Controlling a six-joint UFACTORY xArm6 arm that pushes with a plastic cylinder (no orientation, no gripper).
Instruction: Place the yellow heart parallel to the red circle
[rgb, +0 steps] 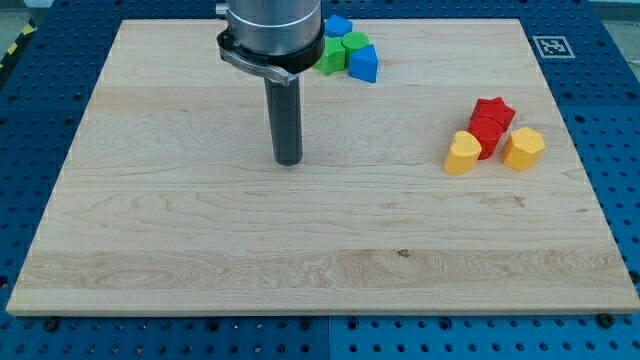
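Observation:
The yellow heart (462, 154) lies at the view's right, touching the lower left of a red block (487, 137). A second red block, star-shaped (493, 111), sits just above that one; I cannot tell which is the circle. A yellow hexagon-like block (524, 147) lies to their right. My tip (288, 161) rests on the board near the middle, far to the left of the yellow heart, touching no block.
A cluster of two green blocks (346, 47) and two blue blocks (363, 63) lies at the view's top, just right of the arm's body (272, 30). The wooden board (200, 250) sits on a blue perforated table.

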